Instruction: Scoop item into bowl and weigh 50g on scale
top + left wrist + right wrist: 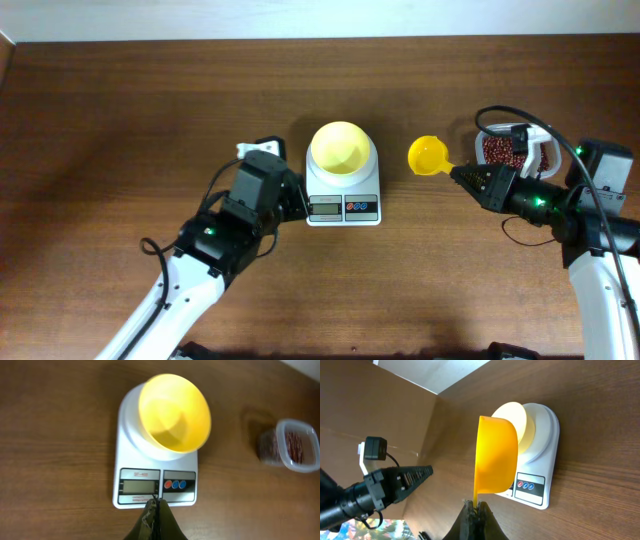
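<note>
Pale-yellow bowl (341, 148); white scale (343, 200); red-brown beans (505, 151); yellow scoop (429, 156).

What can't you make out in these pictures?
Small white oblong digital scale: display digits too small, blurred, all views.
Clear rectangular plastic tub of red-brown beans: overhead, right arm covers its near edge; left wrist, blurred.
Yellow handled scoop: right wrist shows only its underside.

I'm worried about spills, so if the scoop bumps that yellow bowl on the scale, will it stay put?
Probably not firmly. The bowl looks like thin plastic and is empty, so it is likely very light. It seems to rest loose on the smooth platform of the scale, so a nudge from the scoop could slide or tip it.
</note>
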